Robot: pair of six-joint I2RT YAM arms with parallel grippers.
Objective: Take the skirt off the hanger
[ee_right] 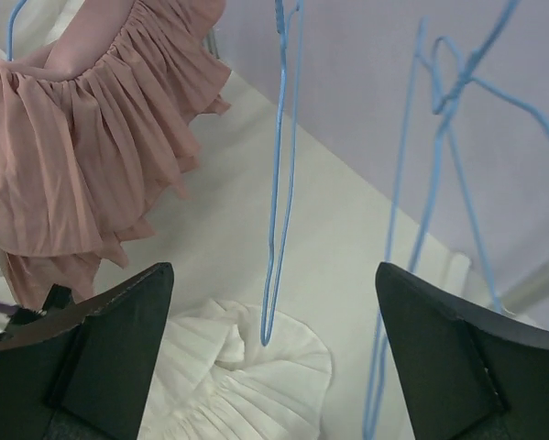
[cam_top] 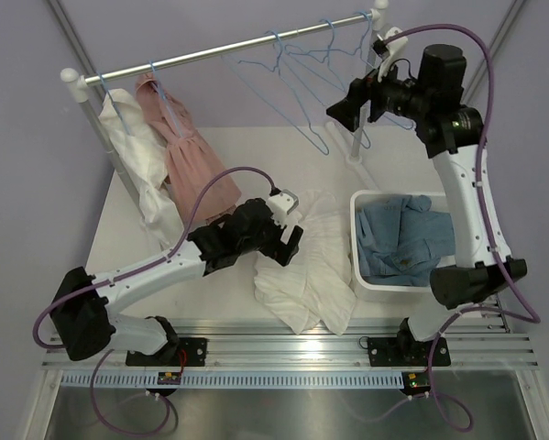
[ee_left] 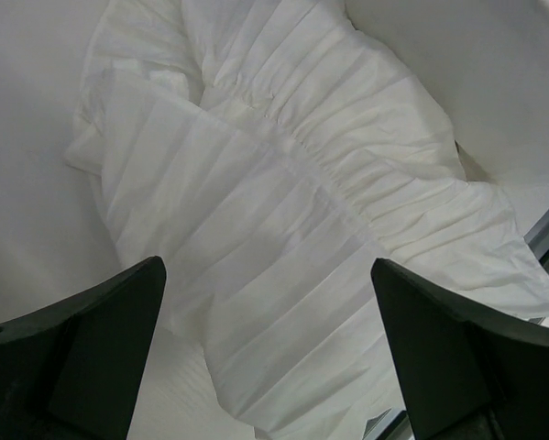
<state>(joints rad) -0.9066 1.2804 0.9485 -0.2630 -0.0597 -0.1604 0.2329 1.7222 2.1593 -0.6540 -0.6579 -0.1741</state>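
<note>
Blue clothing (cam_top: 404, 240) sits crumpled in the white bin (cam_top: 393, 291). Just left of the bin, the white skirt (cam_top: 306, 270) lies heaped on the tabletop (cam_top: 228, 156). The left fingers (ee_left: 82, 357) are spread wide above the skirt. Beyond the bin, the right fingers (ee_right: 91, 348) are spread too, with a bare blue hanger (ee_right: 279, 183) dangling between them.

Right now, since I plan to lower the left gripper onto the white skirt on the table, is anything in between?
Nothing visible. The left gripper hangs open directly over the skirt; the bin sits off to its side.
</note>
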